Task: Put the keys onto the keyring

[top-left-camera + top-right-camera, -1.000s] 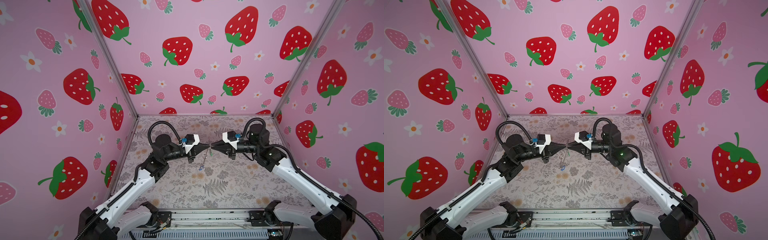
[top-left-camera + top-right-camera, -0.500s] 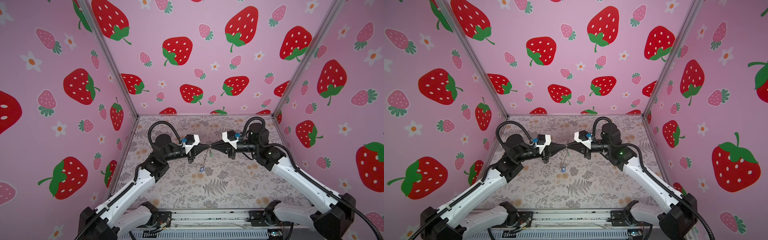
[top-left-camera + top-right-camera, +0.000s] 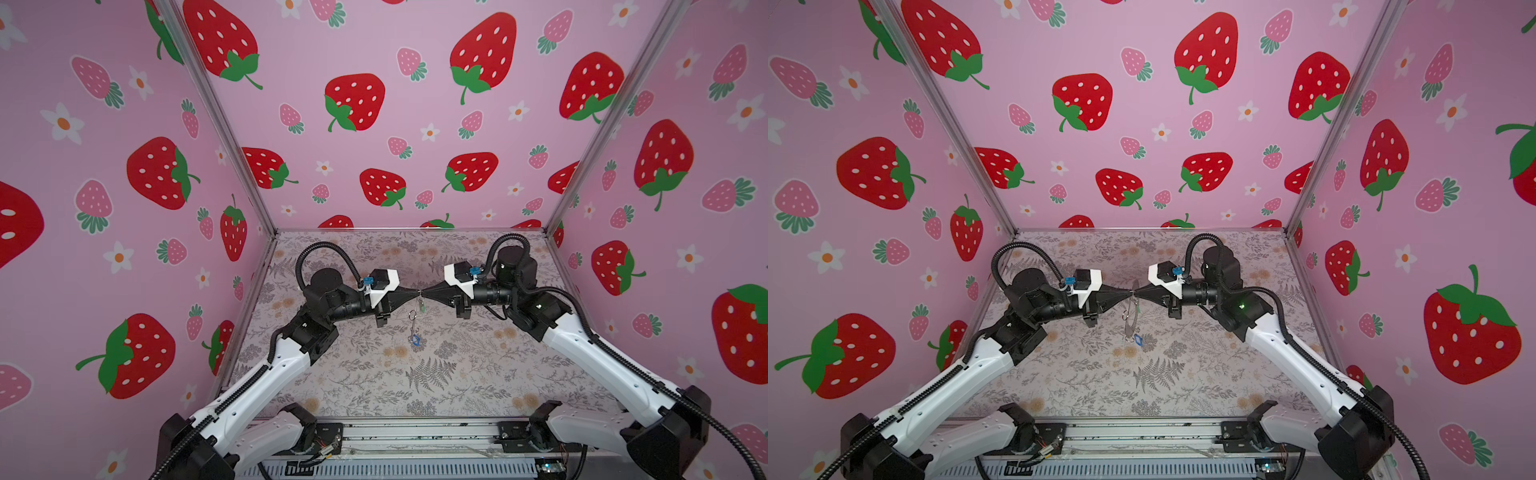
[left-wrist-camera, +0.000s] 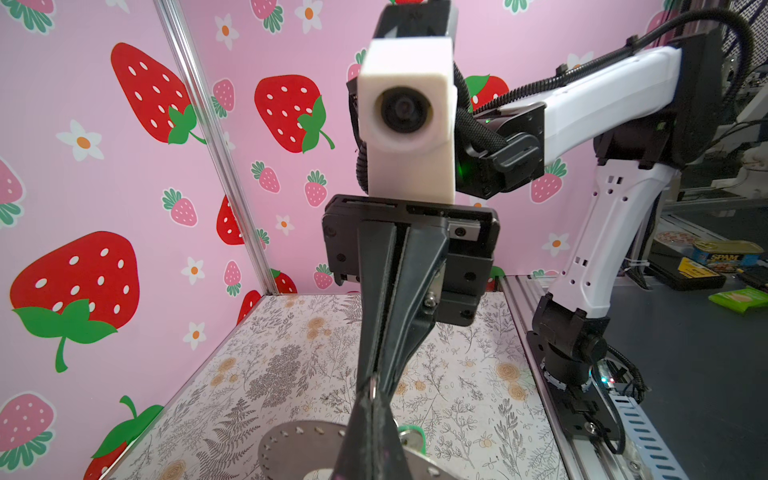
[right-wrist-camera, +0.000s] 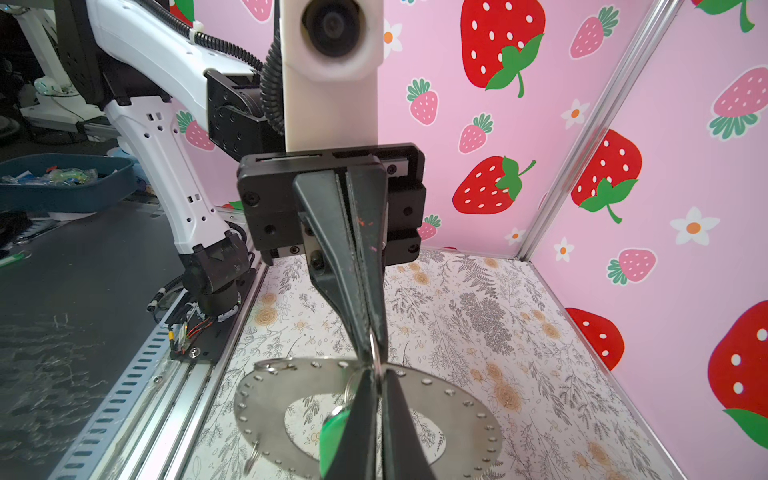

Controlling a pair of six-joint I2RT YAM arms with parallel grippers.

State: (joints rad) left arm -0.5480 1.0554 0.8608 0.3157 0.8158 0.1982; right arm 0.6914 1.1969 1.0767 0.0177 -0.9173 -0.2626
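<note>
Strawberry-print walls (image 3: 374,124) enclose a floral tabletop (image 3: 478,374); a Spam tin (image 4: 727,254) lies outside.

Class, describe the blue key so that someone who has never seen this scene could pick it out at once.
Find where the left gripper and right gripper meet tip to tip above the floral table. The flat grey keyring hangs from that point, with the blue key dangling at its lowest end. The green key sits much higher, right under the tips.
</note>
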